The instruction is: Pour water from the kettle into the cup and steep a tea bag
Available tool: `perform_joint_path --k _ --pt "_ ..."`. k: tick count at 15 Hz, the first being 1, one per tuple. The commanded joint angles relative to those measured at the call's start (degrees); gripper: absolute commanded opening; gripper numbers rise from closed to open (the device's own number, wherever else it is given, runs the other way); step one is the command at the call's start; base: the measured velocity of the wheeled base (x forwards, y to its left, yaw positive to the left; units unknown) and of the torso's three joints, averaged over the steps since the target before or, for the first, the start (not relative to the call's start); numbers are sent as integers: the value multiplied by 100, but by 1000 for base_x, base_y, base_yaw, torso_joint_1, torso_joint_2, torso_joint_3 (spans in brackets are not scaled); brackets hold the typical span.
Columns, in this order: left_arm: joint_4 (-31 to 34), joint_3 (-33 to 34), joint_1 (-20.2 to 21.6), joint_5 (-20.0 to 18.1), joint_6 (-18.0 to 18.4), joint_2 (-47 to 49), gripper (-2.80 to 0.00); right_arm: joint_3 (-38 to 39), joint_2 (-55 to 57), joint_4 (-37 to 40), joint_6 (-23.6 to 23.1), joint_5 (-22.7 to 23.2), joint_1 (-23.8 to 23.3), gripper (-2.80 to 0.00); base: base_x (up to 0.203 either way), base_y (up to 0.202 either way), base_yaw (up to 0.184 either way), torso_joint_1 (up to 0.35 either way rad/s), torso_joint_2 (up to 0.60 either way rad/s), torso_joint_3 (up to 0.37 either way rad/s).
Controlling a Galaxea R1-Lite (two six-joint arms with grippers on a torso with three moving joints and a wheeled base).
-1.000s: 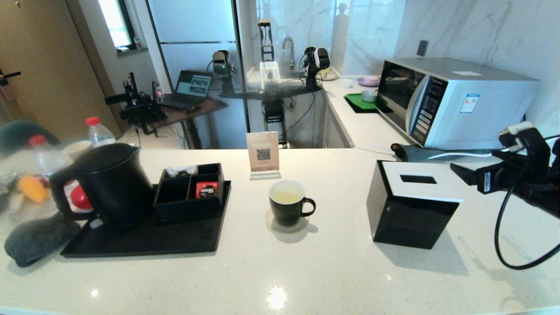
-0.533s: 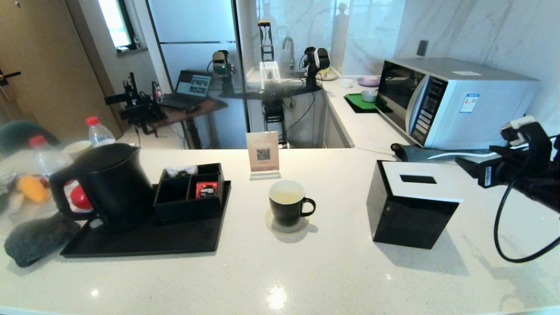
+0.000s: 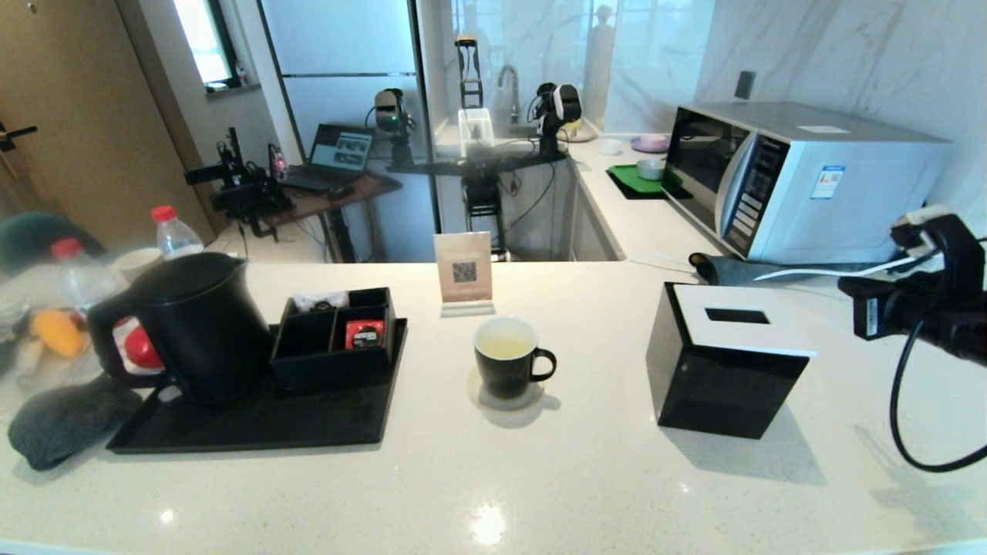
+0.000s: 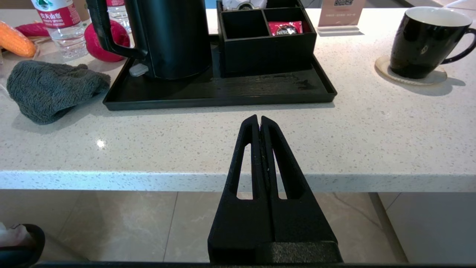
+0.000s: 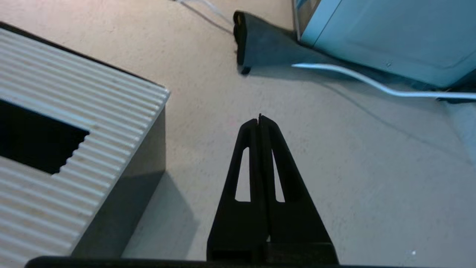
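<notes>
Kettle: kettle [image 3: 185,327] stands upright, lid on, at the left end of the black tray [image 3: 254,424], handle turned away from the cup.
Cup: cup [image 3: 507,358] sits on a pale coaster [image 3: 505,395] mid-counter, right of the tray, handle pointing right; pale liquid inside.
Tea bag: can't make it out in any view.
Organizer: black divided box [image 3: 335,339] on the tray, just beside the kettle, a red packet [image 3: 363,333] in one compartment.
Right gripper: right gripper [image 5: 259,121] has its fingers pressed together with nothing between them, above bare counter between the tissue box [image 3: 725,358] and the microwave [image 3: 802,179].
Left gripper: left gripper [image 4: 259,121] is closed and empty too, low at the counter's front edge, facing the tray.
Cloth: grey cloth [image 4: 50,89] lies bunched left of the tray.
</notes>
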Motion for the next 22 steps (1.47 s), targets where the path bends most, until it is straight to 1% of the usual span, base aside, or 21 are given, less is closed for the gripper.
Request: perform_joint_path --k 1,3,5,7,8,10,12,15,17,22 --pt "2 0 -1 2 -2 -2 -280 -334 -318 849 48 5 23 -280 0 0 0 0 0 0" --pt "2 0 -1 2 -2 -2 -280 -657 -375 1406 259 3 62 -280 0 0 0 0 0 0" --pt "2 0 -1 2 -2 -2 -280 -951 -383 1940 567 1 185 -280 0 0 0 0 0 0" --pt "2 0 -1 2 -2 -2 -280 -1229 -381 2649 796 -14 289 -280 0 0 0 0 0 0" --pt "2 0 -1 2 -2 -2 -280 -1395 -360 2950 948 -21 341 -280 0 0 0 0 0 0" --pt "2 0 -1 2 -2 -2 -280 -1667 -226 3365 1408 -84 473 -280 0 0 0 0 0 0" --pt "2 0 -1 2 -2 -2 -280 -1776 -85 3450 1860 -291 634 -280 0 0 0 0 0 0" --pt "2 0 -1 2 -2 -2 -280 -1785 43 3462 2204 -447 838 -280 0 0 0 0 0 0" --pt "2 0 -1 2 -2 -2 -280 -1785 65 3510 2313 -481 878 -280 0 0 0 0 0 0" --pt "2 0 -1 2 -2 -2 -280 -1769 91 3732 2341 -489 870 -280 0 0 0 0 0 0"
